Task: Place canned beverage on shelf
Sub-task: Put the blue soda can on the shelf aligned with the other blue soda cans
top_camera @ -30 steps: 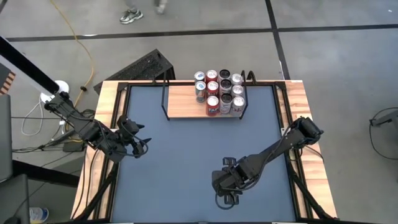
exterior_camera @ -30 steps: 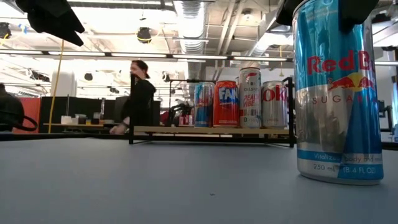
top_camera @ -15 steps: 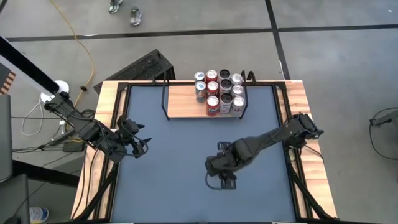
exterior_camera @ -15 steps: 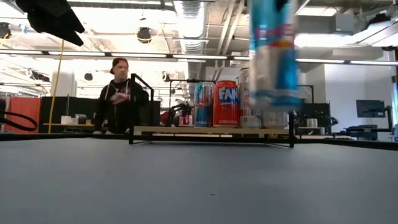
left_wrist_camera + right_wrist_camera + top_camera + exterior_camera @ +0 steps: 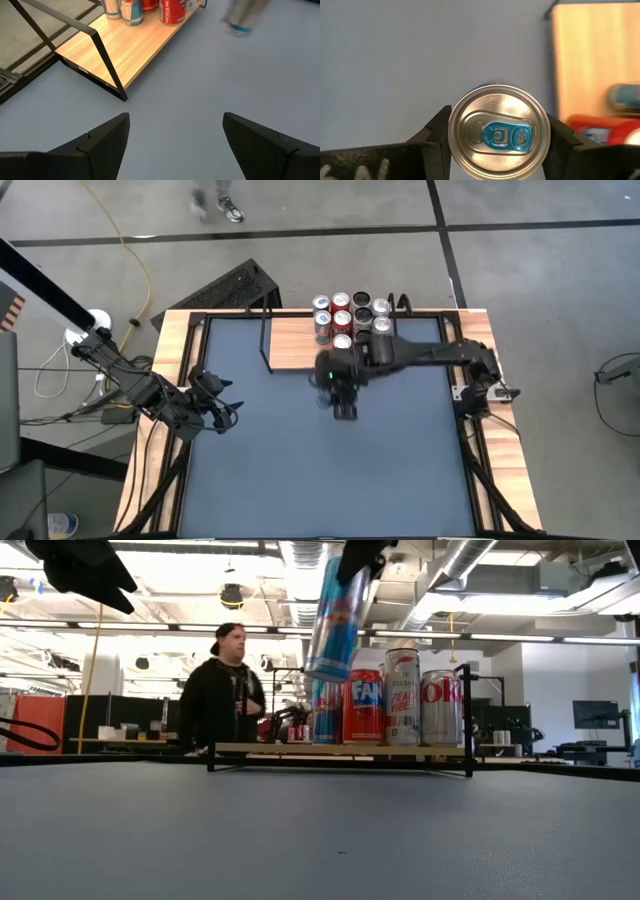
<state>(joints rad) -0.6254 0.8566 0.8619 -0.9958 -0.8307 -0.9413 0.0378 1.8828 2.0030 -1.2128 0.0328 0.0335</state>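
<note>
My right gripper is shut on a slim blue-and-silver can, held in the air just before the shelf's near edge. The can's silver top with a blue tab fills the right wrist view. The shelf is a light-wood board with a black wire frame at the table's far side; several cans stand on its right half. My left gripper is open and empty at the table's left side. My right gripper pinches the can by its upper rim, one finger on each side of the top. The fingers come from above, pointing down. The can hangs below them, lifted clear of the table and tilted a little.
The shelf's left half is bare wood. The grey table top spreads before it. A person stands in the room behind the table.
My right gripper has lifted the can off the table's near right part and carried it up and toward the far edge, to just before the shelf. The can has left the table and now hangs tilted. The person behind the table has moved.
</note>
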